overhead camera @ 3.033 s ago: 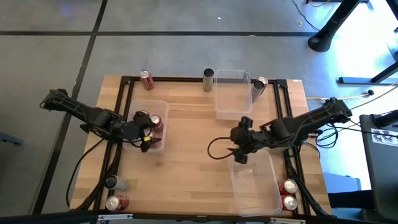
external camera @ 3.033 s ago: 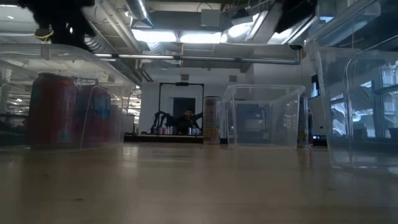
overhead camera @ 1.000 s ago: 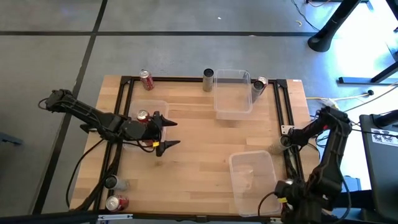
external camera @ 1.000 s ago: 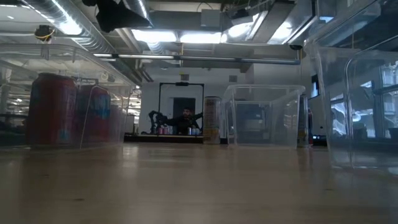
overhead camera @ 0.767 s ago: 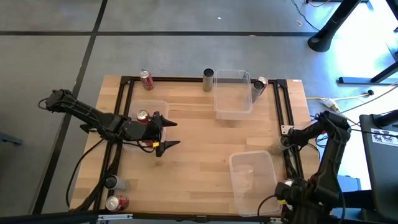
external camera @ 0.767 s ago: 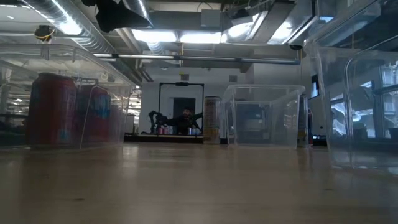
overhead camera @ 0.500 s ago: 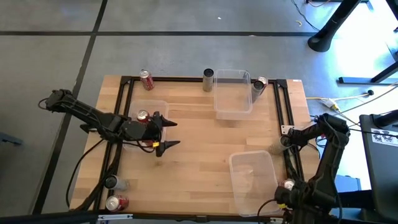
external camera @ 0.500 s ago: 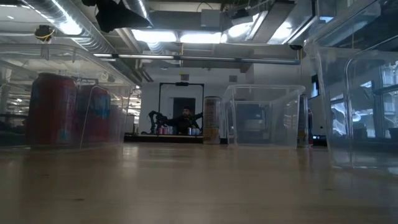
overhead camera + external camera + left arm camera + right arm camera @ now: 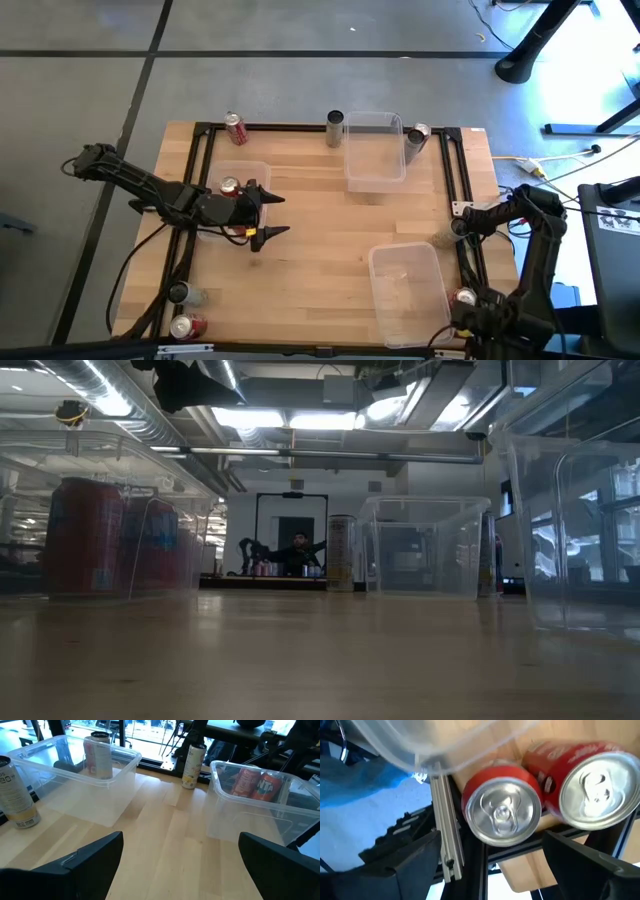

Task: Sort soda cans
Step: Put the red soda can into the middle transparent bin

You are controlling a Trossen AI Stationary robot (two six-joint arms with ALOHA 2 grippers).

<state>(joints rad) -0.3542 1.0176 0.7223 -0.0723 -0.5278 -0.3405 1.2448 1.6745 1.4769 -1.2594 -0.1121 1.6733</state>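
My right gripper (image 9: 492, 865) hangs spread over two red silver-topped soda cans (image 9: 502, 810), seemingly untouched; left gripper (image 9: 268, 215) spread mid-table.

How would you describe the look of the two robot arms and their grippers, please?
Both arms are black, slim and jointed. The left arm carries a black cable looping beneath it and a small yellow marking near the wrist. The left gripper has two pointed dark fingers, flat and matte. The right arm is equally dark; the right gripper shows broad black fingers.
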